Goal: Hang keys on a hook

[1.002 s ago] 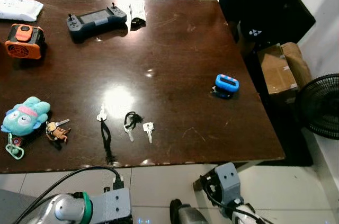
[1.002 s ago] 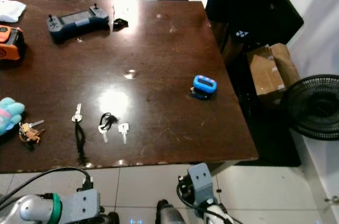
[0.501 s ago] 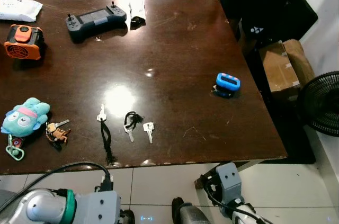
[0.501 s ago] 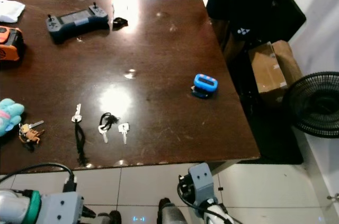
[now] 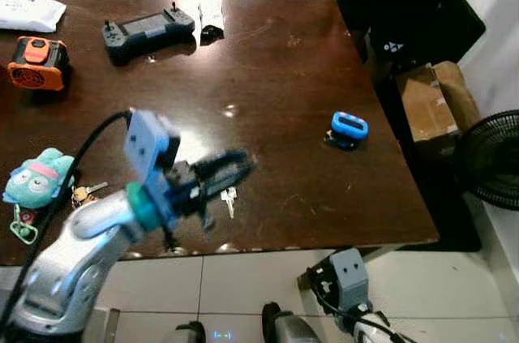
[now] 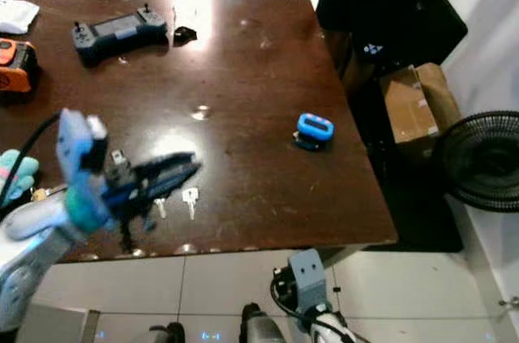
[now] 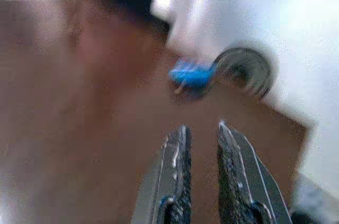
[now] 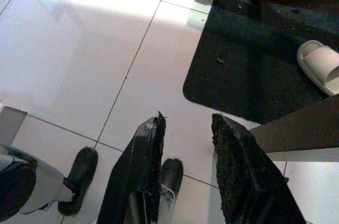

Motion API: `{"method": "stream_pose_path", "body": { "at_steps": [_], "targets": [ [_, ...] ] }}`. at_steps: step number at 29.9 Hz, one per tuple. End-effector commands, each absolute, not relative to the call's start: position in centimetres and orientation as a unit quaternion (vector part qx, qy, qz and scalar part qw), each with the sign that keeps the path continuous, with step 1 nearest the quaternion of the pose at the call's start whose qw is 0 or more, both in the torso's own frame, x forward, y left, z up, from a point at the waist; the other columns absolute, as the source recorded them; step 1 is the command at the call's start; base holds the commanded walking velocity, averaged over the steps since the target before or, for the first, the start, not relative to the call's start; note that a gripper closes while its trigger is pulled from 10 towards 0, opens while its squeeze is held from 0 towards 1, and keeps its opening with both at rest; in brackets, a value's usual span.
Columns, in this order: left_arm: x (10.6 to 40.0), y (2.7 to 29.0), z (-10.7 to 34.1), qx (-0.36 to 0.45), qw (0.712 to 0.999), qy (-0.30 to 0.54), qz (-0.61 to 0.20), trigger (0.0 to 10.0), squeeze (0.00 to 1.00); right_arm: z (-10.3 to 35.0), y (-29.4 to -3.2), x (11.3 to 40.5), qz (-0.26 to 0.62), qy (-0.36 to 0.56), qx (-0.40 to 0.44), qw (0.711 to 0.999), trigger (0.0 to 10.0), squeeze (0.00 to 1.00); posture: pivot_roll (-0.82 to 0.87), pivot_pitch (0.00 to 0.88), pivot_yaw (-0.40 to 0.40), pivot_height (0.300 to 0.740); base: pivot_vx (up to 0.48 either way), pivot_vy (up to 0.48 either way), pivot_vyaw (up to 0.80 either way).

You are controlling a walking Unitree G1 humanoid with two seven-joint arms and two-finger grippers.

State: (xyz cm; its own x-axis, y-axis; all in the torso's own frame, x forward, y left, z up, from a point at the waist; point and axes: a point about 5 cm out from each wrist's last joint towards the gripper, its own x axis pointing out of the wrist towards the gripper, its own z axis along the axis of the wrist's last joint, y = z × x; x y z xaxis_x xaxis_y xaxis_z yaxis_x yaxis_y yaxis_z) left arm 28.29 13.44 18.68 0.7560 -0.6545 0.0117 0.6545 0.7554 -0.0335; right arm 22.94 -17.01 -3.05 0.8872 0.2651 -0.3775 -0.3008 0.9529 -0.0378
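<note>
My left gripper (image 5: 242, 168) is raised over the front of the dark brown table (image 5: 276, 75). It hangs above the keys with its fingers a little apart and nothing between them. A silver key (image 5: 228, 198) lies just under the fingers. The arm hides most of the black-corded keys beside that key. A keyring with a small figure charm (image 5: 86, 196) rests at the front left, next to a blue plush toy (image 5: 36, 177). A small blue object (image 5: 348, 129) sits near the table's right edge, blurred in the left wrist view. My right gripper (image 8: 185, 122) hangs open below the table edge, over floor tiles.
At the back of the table lie a handheld game controller (image 5: 147, 31), an orange device (image 5: 36, 62) and a white item (image 5: 29, 13). A person in dark clothes (image 5: 405, 2) stands at the far right corner. A cardboard box (image 5: 427, 101) and a fan (image 5: 491, 161) stand on the floor to the right.
My left arm has swung up from below the table's front edge to above the keys. The right arm has stayed where it was.
</note>
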Motion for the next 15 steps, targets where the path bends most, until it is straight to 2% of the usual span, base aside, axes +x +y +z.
{"method": "stream_pose_path", "body": {
  "at_steps": [1, 4, 8, 9, 13, 15],
  "targets": [
    [29.4, 14.8, 16.6, 0.002, 0.966, 0.061, -0.253, 10.0, 0.00, -3.4, -17.1, 22.6, 0.143, 0.196, -0.048, 0.969, 10.0, 0.00, -0.04, 0.167, 0.023, 0.740, 0.000, 0.000, 0.00],
    [29.6, 15.5, 16.1, 0.005, 0.974, 0.067, -0.216, 10.0, 0.00, -3.4, -17.1, 22.6, 0.142, 0.195, -0.048, 0.969, 10.0, 0.00, -0.04, 0.168, 0.024, 0.740, 0.000, 0.000, 0.00],
    [28.7, 15.5, 16.5, 0.027, 0.973, 0.051, -0.222, 10.0, 0.00, -3.4, -17.1, 22.4, 0.141, 0.195, -0.048, 0.969, 10.0, 0.00, -0.04, 0.172, 0.027, 0.740, 0.000, 0.000, 0.00],
    [27.8, 15.3, 17.0, 0.051, 0.972, 0.033, -0.227, 10.0, 0.00, -3.5, -17.2, 22.3, 0.140, 0.196, -0.048, 0.969, 10.0, 0.00, -0.04, 0.176, 0.031, 0.740, 0.000, 0.000, 0.00],
    [24.6, 14.7, 18.4, 0.060, 0.967, 0.003, -0.246, 10.0, 0.00, -3.6, -17.5, 22.0, 0.136, 0.198, -0.047, 0.970, 10.0, 0.00, -0.04, 0.185, 0.036, 0.740, 0.000, 0.000, 0.00],
    [24.6, 14.7, 18.4, 0.060, 0.967, 0.003, -0.246, 10.0, 0.00, -3.6, -17.5, 22.0, 0.136, 0.198, -0.047, 0.970, 10.0, 0.00, -0.04, 0.185, 0.036, 0.740, 0.000, 0.000, 0.00]
  ]
}}
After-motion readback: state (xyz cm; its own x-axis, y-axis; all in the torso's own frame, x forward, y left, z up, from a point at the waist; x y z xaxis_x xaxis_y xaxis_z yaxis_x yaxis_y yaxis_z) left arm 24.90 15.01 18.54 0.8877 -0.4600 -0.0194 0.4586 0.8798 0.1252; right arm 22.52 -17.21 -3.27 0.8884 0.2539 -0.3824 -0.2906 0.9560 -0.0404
